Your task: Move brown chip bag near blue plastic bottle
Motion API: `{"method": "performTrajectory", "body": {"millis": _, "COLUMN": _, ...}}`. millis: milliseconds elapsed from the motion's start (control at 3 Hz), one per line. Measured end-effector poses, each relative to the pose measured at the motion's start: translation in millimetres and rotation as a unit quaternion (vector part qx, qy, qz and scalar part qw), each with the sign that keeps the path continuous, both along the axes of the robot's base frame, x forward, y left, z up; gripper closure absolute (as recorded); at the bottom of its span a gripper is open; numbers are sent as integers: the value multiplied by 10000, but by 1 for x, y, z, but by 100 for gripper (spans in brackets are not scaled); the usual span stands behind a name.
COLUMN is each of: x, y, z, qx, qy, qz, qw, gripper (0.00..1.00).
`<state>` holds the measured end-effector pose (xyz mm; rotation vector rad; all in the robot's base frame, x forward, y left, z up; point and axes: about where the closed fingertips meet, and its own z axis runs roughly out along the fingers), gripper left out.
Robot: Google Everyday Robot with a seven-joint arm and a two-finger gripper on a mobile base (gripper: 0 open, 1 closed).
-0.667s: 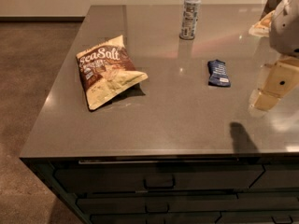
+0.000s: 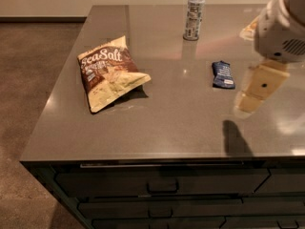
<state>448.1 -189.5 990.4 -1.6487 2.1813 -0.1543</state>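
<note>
The brown chip bag (image 2: pixel 108 72) lies flat on the left part of the grey counter (image 2: pixel 167 118), with white "Sea Salt" lettering facing up. The blue plastic bottle (image 2: pixel 193 13) stands upright at the far middle of the counter, clear with a pale label and white cap. My gripper (image 2: pixel 259 88) hangs over the right side of the counter, below the white arm housing (image 2: pixel 281 25). It is far to the right of the bag and in front of and to the right of the bottle. It holds nothing that I can see.
A small dark blue striped packet (image 2: pixel 222 74) lies between the bottle and my gripper. The gripper's shadow (image 2: pixel 234 137) falls near the front edge. Drawers (image 2: pixel 162 185) sit below the counter front. Brown floor lies to the left.
My gripper and arm have shifted a little to the left, towards the dark blue packet. The bag, bottle and packet have not moved.
</note>
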Motion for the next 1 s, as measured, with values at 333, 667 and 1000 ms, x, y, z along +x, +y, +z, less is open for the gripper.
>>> {"method": "performTrajectory", "body": {"millis": 333, "x": 21, "y": 49, "z": -23, "qx": 225, "qy": 86, "qz": -189, "qw": 9995, "gripper": 0}}
{"method": "performTrajectory", "body": {"millis": 667, "x": 33, "y": 81, "z": -41, "qx": 362, "qy": 205, "qz": -272, "qw": 9988, "gripper": 0}}
{"method": "performTrajectory", "body": {"millis": 1000, "x": 43, "y": 130, "z": -58, "qx": 514, "qy": 248, "qz": -147, "qw": 9983, "gripper": 0}}
